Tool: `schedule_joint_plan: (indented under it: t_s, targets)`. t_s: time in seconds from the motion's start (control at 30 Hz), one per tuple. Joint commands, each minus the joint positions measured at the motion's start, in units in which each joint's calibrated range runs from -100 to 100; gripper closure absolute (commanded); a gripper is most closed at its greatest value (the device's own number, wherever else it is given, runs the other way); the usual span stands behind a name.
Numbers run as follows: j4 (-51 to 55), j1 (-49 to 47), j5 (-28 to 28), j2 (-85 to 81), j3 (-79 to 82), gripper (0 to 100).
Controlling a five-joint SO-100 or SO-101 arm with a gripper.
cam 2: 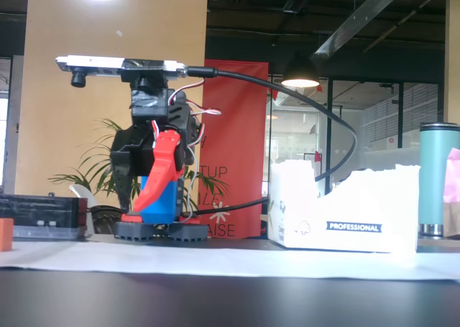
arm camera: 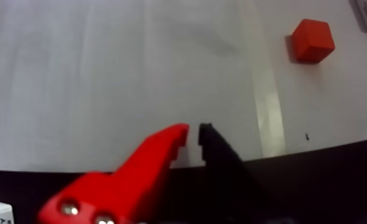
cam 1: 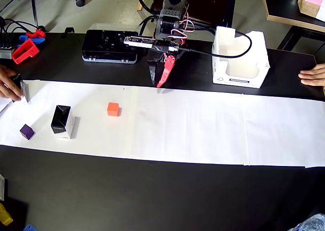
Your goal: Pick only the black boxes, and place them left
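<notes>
Overhead view: the pincer [cam 1: 158, 82], jaws nearly together and empty, hangs at upper centre over the tabletop [cam 1: 152, 200], one black box [cam 1: 62, 122] at left, another [cam 1: 23, 90] under a hand [cam 1: 9, 85] at the left edge.

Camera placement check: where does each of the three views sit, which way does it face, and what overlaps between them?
Overhead view: above the table, looking down on the white paper strip, black box, arm and gripper.
Fixed view: at table level, facing the arm front-on, white carton beside it.
Wrist view: on the arm, looking past the nearly closed gripper at the paper.
Shared: overhead and wrist views both show the orange cube.
</notes>
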Motion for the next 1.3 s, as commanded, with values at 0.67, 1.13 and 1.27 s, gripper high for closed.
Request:
schedule_joint_plan:
  t_s: [0.67,1.13,1.27]
  targets:
    - [0.3,-0.2,0.1,-1.0,0.7,100]
    - [4.4,-0.8,0.0,-1.0,0.7,100]
    - [4.4,-0.9,0.0,-1.0,0.7,100]
